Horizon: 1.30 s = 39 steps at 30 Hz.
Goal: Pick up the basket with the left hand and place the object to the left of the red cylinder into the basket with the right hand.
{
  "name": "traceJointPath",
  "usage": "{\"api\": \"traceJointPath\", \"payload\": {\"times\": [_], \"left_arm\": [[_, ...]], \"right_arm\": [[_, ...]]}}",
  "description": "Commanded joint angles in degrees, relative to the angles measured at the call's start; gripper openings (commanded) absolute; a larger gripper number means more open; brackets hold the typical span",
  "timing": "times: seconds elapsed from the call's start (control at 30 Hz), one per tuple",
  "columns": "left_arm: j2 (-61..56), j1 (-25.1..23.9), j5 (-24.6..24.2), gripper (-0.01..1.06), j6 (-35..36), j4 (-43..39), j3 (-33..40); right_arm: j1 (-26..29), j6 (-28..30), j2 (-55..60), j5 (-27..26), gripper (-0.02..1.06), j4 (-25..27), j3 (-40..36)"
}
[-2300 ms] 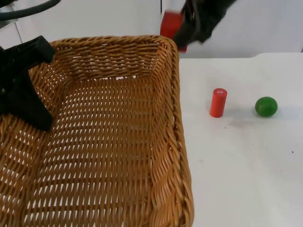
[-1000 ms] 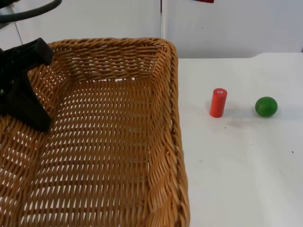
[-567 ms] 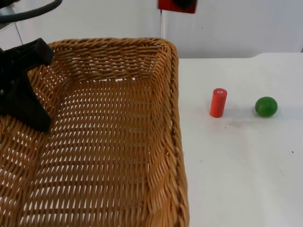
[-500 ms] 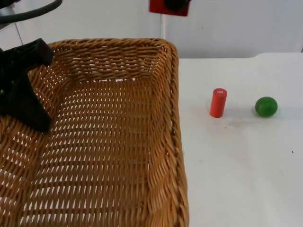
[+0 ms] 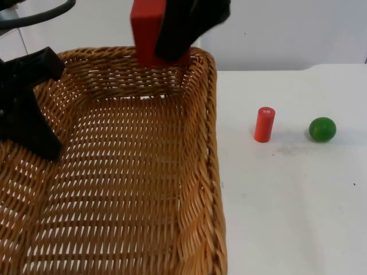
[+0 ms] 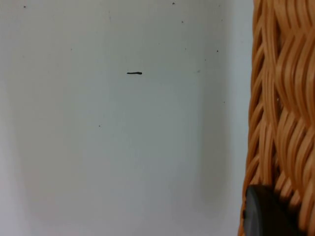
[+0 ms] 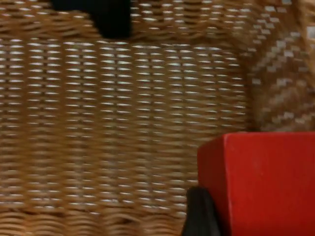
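Note:
The woven wicker basket point(image 5: 198, 172) takes up the left half of the top view, and my left gripper point(image 5: 33, 120) is shut on its left rim. That rim point(image 6: 280, 118) also runs beside one black fingertip point(image 6: 263, 219) in the left wrist view. My right gripper point(image 5: 167, 41) is shut on a red block point(image 5: 147, 28) and hangs just above the basket's far rim. The right wrist view looks down at the red block point(image 7: 266, 182) over the basket floor point(image 7: 123, 123). The red cylinder point(image 5: 264, 124) stands upright on the table to the right of the basket.
A green ball point(image 5: 322, 129) lies to the right of the red cylinder. The white table point(image 5: 298, 206) runs from the basket's right wall to the front. The grey partition wall point(image 5: 287, 28) closes off the back.
My right gripper has come down and to the left with the red block, from the upper edge to just over the basket's far rim. The basket, cylinder and ball have not moved.

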<state>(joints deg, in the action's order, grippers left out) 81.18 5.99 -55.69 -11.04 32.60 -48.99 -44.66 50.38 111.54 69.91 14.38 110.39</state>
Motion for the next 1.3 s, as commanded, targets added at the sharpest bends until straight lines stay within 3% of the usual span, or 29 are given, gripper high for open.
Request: {"api": "traceJointPath", "payload": {"times": [0.0,0.4,0.7,0.8,1.13,1.17,1.27], "left_arm": [[-0.56,-0.07,-0.47,0.0,-0.26,0.84,-0.39],[-0.56,-0.07,-0.47,0.0,-0.62,0.96,-0.39],[-0.56,-0.07,-0.47,0.0,-0.62,1.19,-0.39],[-0.56,-0.07,-0.57,0.0,-0.62,1.65,-0.39],[-0.56,-0.07,-1.01,0.0,-0.99,2.19,-0.39],[-0.56,-0.07,-1.01,0.0,-0.99,2.19,-0.39],[-0.56,-0.07,-1.01,0.0,-1.13,2.33,-0.39]], "right_arm": [[-0.59,-0.27,-1.21,0.05,0.0,2.28,-2.03],[-0.59,-0.03,-1.11,-4.74,0.0,4.13,-8.43],[-0.59,-0.04,-1.11,-4.12,0.0,5.41,-8.43],[-0.59,-0.04,-1.11,-3.63,0.05,5.41,-8.43],[-0.59,-1.53,-0.91,-5.93,0.52,5.41,-8.43],[-0.59,-1.53,-0.91,-5.93,0.52,5.41,-8.43],[-0.59,-2.34,-0.91,-5.93,0.74,5.41,-8.43]]}}
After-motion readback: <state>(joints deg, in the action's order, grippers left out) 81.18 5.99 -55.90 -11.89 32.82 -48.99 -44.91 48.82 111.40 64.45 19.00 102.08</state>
